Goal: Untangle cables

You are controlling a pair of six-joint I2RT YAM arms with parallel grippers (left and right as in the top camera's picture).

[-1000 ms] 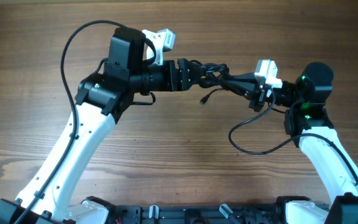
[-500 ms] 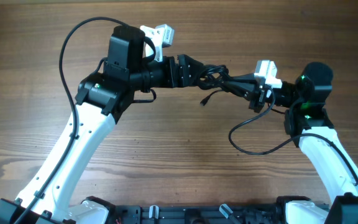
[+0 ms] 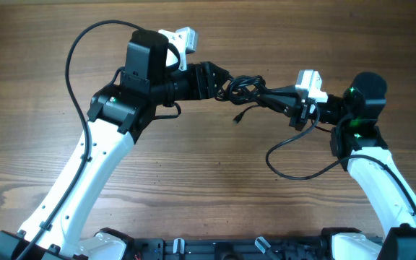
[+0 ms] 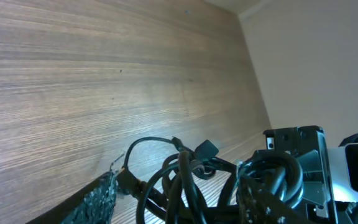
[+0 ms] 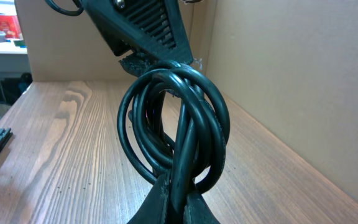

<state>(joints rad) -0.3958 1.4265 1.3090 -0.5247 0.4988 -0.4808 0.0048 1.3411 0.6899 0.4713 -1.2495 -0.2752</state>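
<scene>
Cables, thin black cords bunched into a knot of overlapping loops, hang well above the brown wood-grain table near its far side, strung between the two robot arms. One loose strand with a small plug end dangles below the knot toward the tabletop. On the right, the black two-finger right gripper has its fingers pressed together on the bundle. From its wrist camera the cables rise out of the pinch at the bottom edge and curl into stacked rings. On the left, the black left gripper reaches into the other end of the knot. Its wrist view shows a single ribbed finger low at the left, beside the cables, and its fingers are still spread, not clamped on them. A thicker black arm cable loops across the wood beside the right arm.
</scene>
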